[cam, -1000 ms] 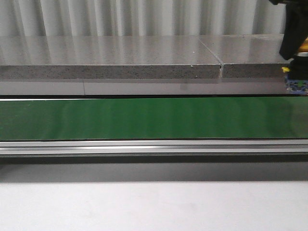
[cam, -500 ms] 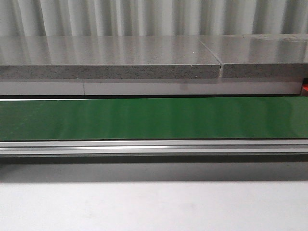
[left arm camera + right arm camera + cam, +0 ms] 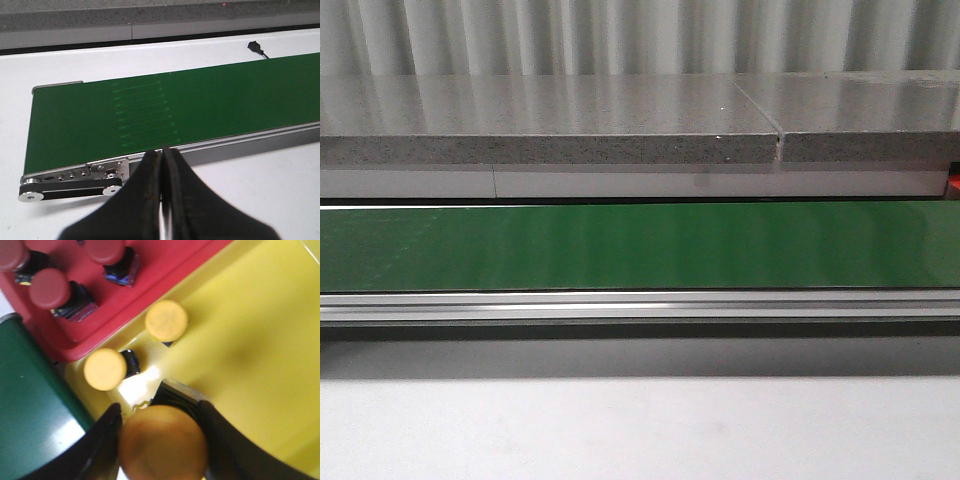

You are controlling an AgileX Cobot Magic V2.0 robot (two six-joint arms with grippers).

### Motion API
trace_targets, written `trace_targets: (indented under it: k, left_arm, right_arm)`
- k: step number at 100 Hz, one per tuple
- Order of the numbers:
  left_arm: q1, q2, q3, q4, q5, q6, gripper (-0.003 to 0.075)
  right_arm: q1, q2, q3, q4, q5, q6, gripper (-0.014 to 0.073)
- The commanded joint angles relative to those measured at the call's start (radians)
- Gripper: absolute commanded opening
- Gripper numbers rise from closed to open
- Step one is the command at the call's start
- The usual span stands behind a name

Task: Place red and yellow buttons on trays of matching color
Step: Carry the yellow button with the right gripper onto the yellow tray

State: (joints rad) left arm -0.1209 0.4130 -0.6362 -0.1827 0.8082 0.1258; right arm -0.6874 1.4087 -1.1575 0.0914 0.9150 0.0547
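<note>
In the right wrist view my right gripper is shut on a yellow button, held over the yellow tray near its edge. Two more yellow buttons stand in that tray. The red tray beside it holds three red buttons. My left gripper is shut with nothing in it, hanging above the white table just in front of the green conveyor belt. Neither gripper nor any button shows in the front view.
The green belt runs across the front view with a metal rail along its near side and a grey stone ledge behind. The belt's end roller lies near my left gripper. A sliver of red shows at the right edge.
The right arm, seen at the front view's upper right edge a second ago with a button, has gone out of that view to the right. The belt looks the same.
</note>
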Motion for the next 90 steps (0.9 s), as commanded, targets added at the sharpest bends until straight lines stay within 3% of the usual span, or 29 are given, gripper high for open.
trace_targets:
  k: [1, 90]
  left_arm:
    - [-0.009, 0.007, -0.027, -0.022, -0.064, 0.0, -0.002]
    - [-0.009, 0.007, -0.027, -0.022, -0.064, 0.0, -0.002]
  right_arm:
    - [-0.045, -0.017, 0.003, -0.003, -0.086, 0.0, 0.0234]
    - [-0.07, 0.29, 0.041, 0.036, -0.226, 0.0, 0.0239]
